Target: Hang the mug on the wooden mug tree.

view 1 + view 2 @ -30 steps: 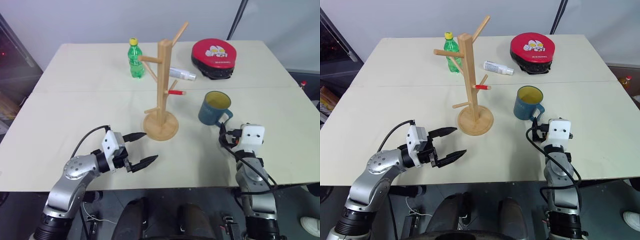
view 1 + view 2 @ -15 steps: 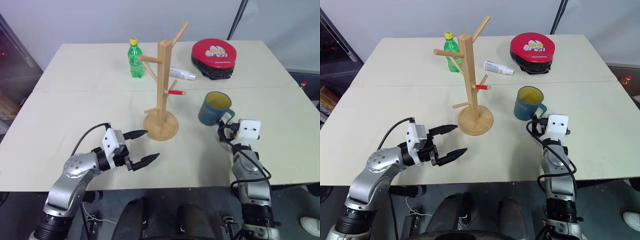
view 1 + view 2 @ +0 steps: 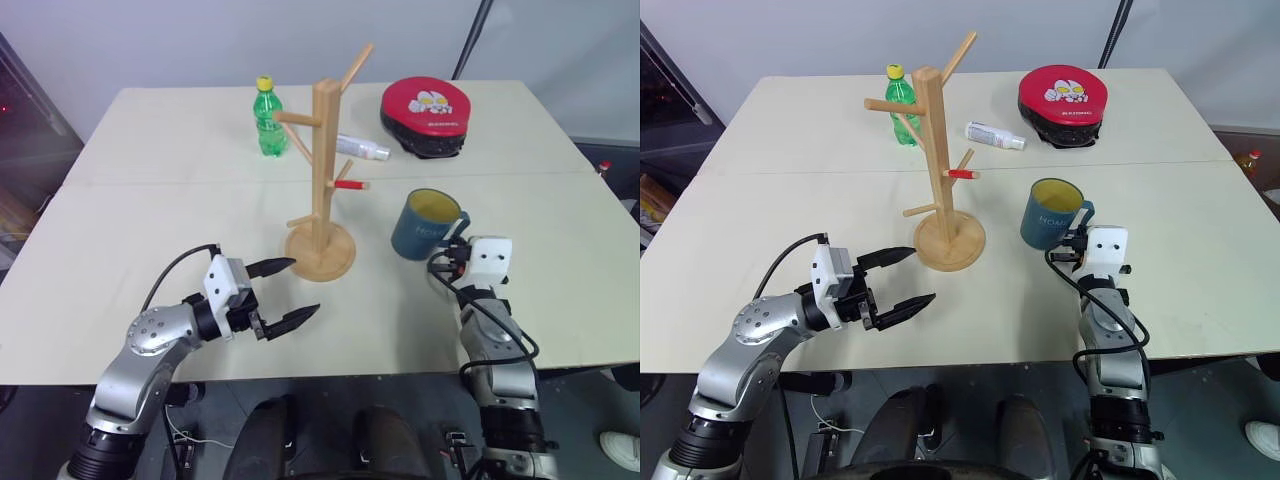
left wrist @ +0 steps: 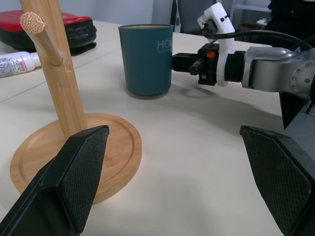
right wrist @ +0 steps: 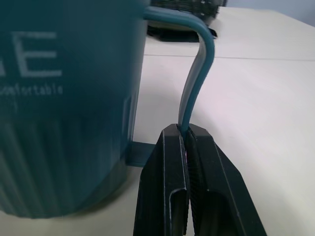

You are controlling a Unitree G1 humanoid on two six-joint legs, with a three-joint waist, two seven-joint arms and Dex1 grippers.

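Since a second ago, right pincer [image 5: 184, 135] has pinched shut on mug [image 3: 422, 222] handle, mug seemingly nudged leftward.

You have even, bright room light over the whole table [image 3: 150, 200], soft and from above, with no harsh glare on its pale top. Shadows are faint: a soft patch lies under the mug [image 3: 425, 225] and a thin one rings the tree [image 3: 322, 180] base. Both head views are sharp, with straight edges bending slightly toward the corners. In the left wrist view, the left gripper [image 4: 182, 182] sits sharp, close to the lens, and things ahead of it stay clear. In the right wrist view, the mug wall just beyond the right gripper [image 5: 184, 142] is soft and out of focus, and the far table looks washed bright.
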